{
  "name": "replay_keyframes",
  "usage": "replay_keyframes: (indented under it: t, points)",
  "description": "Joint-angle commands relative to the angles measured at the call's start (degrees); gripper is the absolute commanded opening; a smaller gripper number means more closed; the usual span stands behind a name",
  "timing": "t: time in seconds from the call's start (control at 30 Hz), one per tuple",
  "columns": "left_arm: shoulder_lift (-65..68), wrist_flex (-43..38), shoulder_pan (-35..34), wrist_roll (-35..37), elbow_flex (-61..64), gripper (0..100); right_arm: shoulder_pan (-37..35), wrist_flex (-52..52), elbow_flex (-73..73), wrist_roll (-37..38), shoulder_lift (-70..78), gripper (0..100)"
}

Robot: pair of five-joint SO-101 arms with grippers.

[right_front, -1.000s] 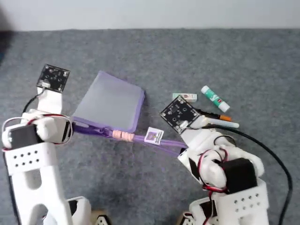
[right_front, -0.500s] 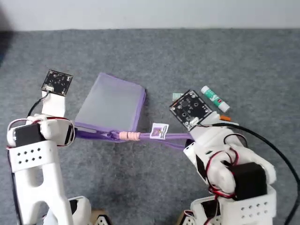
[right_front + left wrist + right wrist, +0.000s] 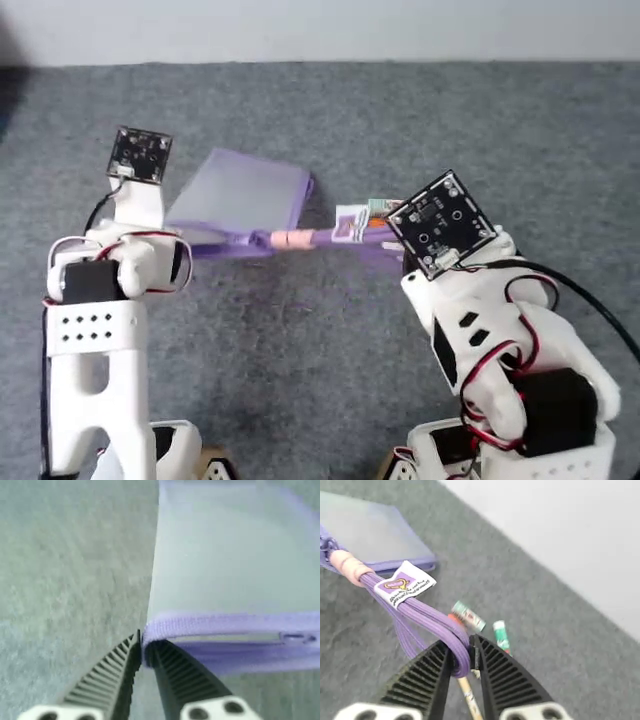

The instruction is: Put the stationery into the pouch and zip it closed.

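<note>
Pouch [image 3: 245, 195] slopes between our arms, its zip edge running from our left gripper [image 3: 144, 649], clamped on its corner, towards our right gripper [image 3: 470, 652], which pinches the taut purple cord [image 3: 415, 607]. Loose stationery [image 3: 501, 636] sits just beyond that gripper, probably nearest our right arm.

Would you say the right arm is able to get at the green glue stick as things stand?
Probably not yet. The right gripper is shut on the purple cord of the pouch, so its jaws are taken. The glue stick lies uncovered just beyond; with the cord released, the way looks free.
</note>
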Motion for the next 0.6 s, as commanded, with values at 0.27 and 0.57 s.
replay_keyframes:
  t: [0.27,0.57]
  points:
    - [-1.05,-19.34,0.18,1.67,9.8,2,0.75,-4.62,-2.73,0.35,-0.66,0.8]
    - [-1.41,-22.42,0.18,14.59,9.8,11,4.0,-4.7,-2.81,0.35,-0.75,0.8]
